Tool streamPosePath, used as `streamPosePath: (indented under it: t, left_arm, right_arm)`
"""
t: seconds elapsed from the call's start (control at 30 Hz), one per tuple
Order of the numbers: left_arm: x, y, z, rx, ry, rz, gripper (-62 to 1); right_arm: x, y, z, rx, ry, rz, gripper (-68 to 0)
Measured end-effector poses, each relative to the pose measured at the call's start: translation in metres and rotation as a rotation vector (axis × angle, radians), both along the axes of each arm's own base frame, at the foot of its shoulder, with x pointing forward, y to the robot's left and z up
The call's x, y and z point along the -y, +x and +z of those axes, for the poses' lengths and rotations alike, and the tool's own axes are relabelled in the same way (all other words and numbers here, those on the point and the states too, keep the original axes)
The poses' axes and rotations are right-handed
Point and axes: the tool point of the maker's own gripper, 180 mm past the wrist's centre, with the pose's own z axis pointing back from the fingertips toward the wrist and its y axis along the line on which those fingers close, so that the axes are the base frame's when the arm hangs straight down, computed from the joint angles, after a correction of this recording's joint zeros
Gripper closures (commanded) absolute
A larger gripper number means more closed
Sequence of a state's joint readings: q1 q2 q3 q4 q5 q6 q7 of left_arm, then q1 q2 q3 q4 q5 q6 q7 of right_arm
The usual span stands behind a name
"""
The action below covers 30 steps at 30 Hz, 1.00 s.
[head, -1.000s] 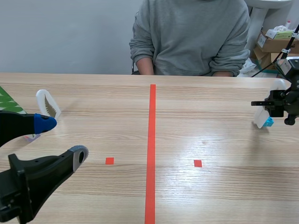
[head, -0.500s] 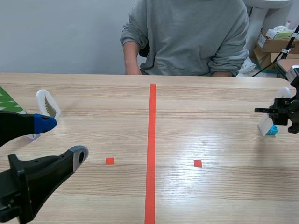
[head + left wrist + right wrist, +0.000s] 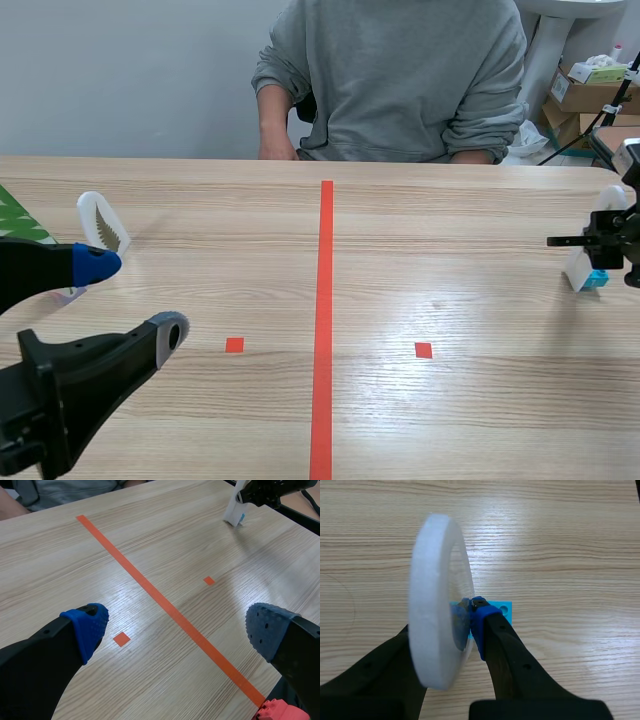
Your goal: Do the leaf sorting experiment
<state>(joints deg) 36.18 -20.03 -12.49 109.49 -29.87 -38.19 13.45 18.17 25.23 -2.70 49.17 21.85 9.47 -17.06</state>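
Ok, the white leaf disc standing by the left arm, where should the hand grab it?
Probably pinch the white leaf disc across its flat faces at the top rim, with the left hand coming down from above: it stands upright on edge, so both faces are free.

Bright, even light; table (image 3: pixel 200 420) glare, perhaps overhead.

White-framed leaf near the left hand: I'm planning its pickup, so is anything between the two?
Nothing visible does. The white-framed leaf stands just past the blue-padded finger of the open left hand, with only bare table between.
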Motion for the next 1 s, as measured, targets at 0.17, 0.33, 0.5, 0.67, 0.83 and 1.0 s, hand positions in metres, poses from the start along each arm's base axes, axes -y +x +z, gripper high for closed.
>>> streamPosePath:
  t: [0.17,0.33,0.5,0.67,0.83,1.0]
  left_arm:
    - [0.000,0.000,0.000,0.000,0.000,0.000,-58.7]
    - [0.000,0.000,0.000,0.000,0.000,0.000,-58.7]
    - [0.000,0.000,0.000,0.000,0.000,0.000,-58.7]
    - [0.000,0.000,0.000,0.000,0.000,0.000,-58.7]
    - [0.000,0.000,0.000,0.000,0.000,0.000,-58.7]
    - [0.000,0.000,0.000,0.000,0.000,0.000,-58.7]
  right_arm:
    - [-0.001,0.003,0.012,0.044,-0.057,0.017,-1.1]
    - [0.000,0.004,0.013,0.052,-0.059,0.016,-13.7]
    - [-0.003,0.006,0.015,0.067,-0.051,0.030,-37.5]
    - [-0.012,0.002,0.008,0.065,-0.033,0.057,-40.2]
    - [-0.014,-0.008,-0.005,0.019,-0.026,0.056,-46.2]
    - [-0.029,-0.015,0.007,0.025,-0.041,0.100,-50.4]
